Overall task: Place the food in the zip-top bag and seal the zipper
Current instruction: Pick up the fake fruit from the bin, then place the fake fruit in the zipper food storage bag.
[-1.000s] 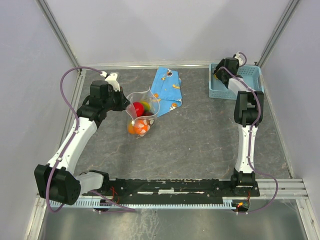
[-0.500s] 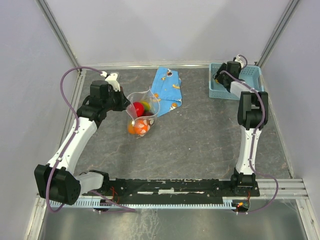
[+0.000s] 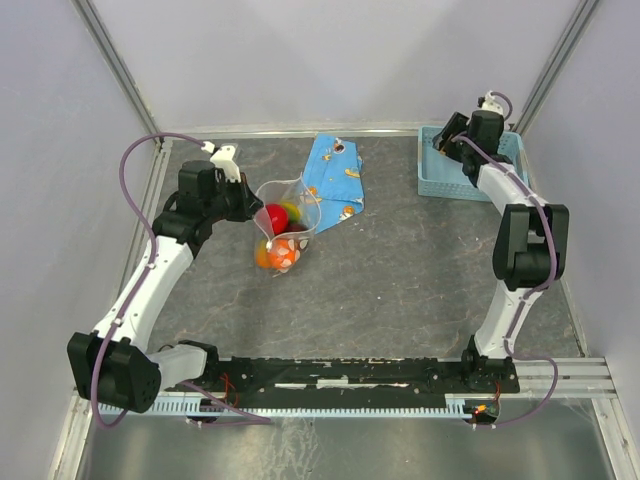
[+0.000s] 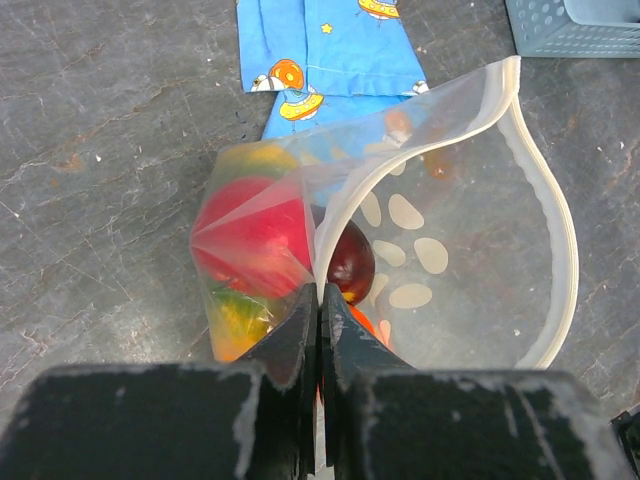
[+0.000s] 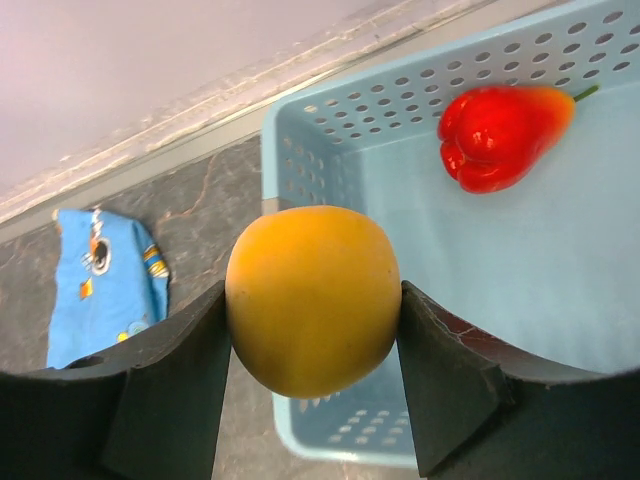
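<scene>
The zip-top bag (image 3: 285,205) stands open on the table, clear with white dots. It holds a red fruit (image 4: 250,235), a dark purple one (image 4: 350,262), a yellow-green one (image 4: 235,315) and an orange one (image 3: 277,257). Its whitish zipper (image 4: 562,235) curves round the open mouth. My left gripper (image 4: 320,300) is shut on the bag's near mouth edge and holds it up; it also shows in the top view (image 3: 250,207). My right gripper (image 5: 312,300) is shut on an orange-yellow fruit (image 5: 312,290) above the left side of the basket, and shows in the top view (image 3: 447,138).
The light-blue mesh basket (image 3: 480,185) sits at the back right; a red pepper-shaped fruit (image 5: 500,135) lies in it. The flat blue wrapper (image 3: 335,175) lies behind the bag and partly under it. Grey walls and metal rails close in the table.
The right arm has swung its elbow out to the right and its wrist has shifted right and back over the basket. The left arm and the bag have not moved.
</scene>
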`<state>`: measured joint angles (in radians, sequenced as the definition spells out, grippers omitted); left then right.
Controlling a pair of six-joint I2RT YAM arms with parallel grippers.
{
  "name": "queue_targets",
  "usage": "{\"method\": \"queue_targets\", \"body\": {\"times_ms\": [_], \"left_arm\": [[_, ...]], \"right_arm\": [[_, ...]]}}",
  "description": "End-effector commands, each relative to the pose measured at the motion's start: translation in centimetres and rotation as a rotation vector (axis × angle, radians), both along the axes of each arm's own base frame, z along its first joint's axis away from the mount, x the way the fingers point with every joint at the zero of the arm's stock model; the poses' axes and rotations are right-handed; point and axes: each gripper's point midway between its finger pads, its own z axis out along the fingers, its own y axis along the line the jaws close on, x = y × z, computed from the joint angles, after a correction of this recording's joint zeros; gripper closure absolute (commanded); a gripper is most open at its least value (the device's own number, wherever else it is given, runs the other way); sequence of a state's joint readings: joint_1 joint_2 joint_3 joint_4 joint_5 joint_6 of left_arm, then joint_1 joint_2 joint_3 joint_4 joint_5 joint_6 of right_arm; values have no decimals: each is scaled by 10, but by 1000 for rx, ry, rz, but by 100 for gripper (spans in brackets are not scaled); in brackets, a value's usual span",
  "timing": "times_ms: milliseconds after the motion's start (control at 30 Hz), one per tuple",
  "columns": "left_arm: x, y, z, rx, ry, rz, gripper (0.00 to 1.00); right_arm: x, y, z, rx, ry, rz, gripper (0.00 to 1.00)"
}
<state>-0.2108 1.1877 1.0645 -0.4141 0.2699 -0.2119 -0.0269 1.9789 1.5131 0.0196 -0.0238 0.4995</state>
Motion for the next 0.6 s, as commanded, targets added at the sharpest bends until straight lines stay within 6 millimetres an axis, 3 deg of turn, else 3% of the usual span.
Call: {"method": "queue_targets", "body": {"times_ms": [0, 167, 567], "left_arm": [[1, -7, 23, -75, -55, -8, 97], [0, -8, 25, -80, -61, -8, 97], [0, -8, 27, -86, -66, -12, 97]], "right_arm": [[-24, 22, 43, -8, -52, 96, 52], [-59, 53, 63, -28, -52, 188, 52], [-153, 151, 115, -57, -109, 460, 51]]}}
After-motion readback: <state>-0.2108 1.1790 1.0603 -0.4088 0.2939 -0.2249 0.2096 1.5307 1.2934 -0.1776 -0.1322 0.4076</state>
